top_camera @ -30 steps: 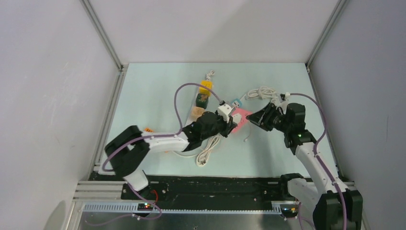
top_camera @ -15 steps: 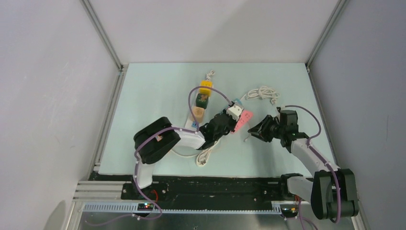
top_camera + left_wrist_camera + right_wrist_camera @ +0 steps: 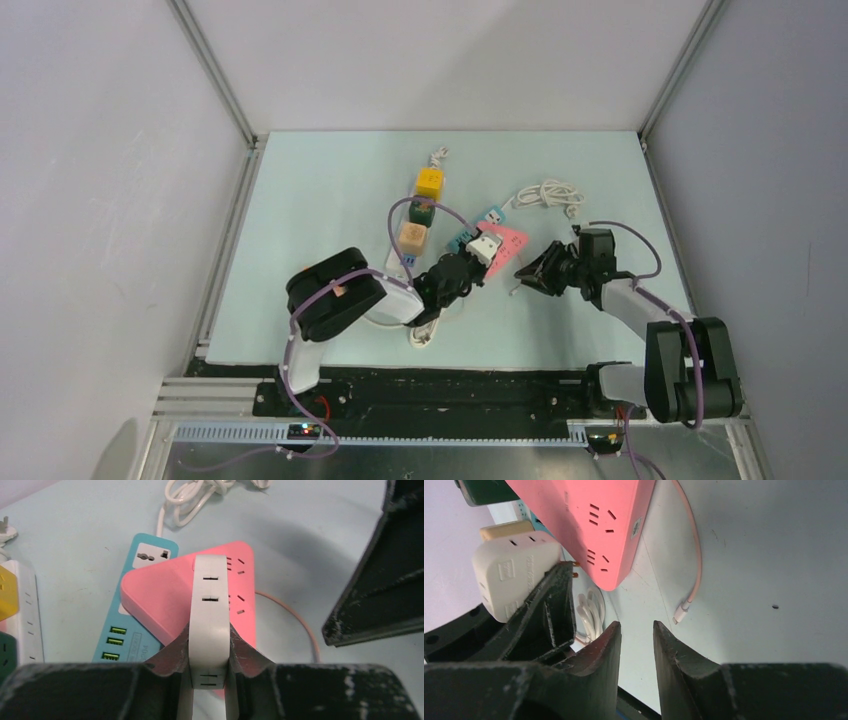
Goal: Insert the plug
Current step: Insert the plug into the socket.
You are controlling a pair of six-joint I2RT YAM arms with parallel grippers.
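Observation:
My left gripper (image 3: 210,635) is shut on a white plug adapter (image 3: 210,600) and holds it just above the pink power strip (image 3: 155,590). In the top view the adapter (image 3: 487,247) hangs over the pink strip's (image 3: 510,242) left end. The right wrist view shows the adapter (image 3: 509,575) with its brass prongs close to the pink strip (image 3: 599,510). My right gripper (image 3: 636,625) is empty, its jaws a narrow gap apart. It sits low over the table to the right of the pink strip (image 3: 530,275).
A blue power strip (image 3: 130,630) lies partly under the pink one. A white strip (image 3: 398,255) carries yellow, green and tan plugs. A pink cable (image 3: 694,555) ends in a white connector (image 3: 680,612). A coiled white cable (image 3: 545,193) lies behind.
My left arm has moved lower, still holding the adapter over the pink strip. My right gripper has moved nearer and lower, away from the strip.

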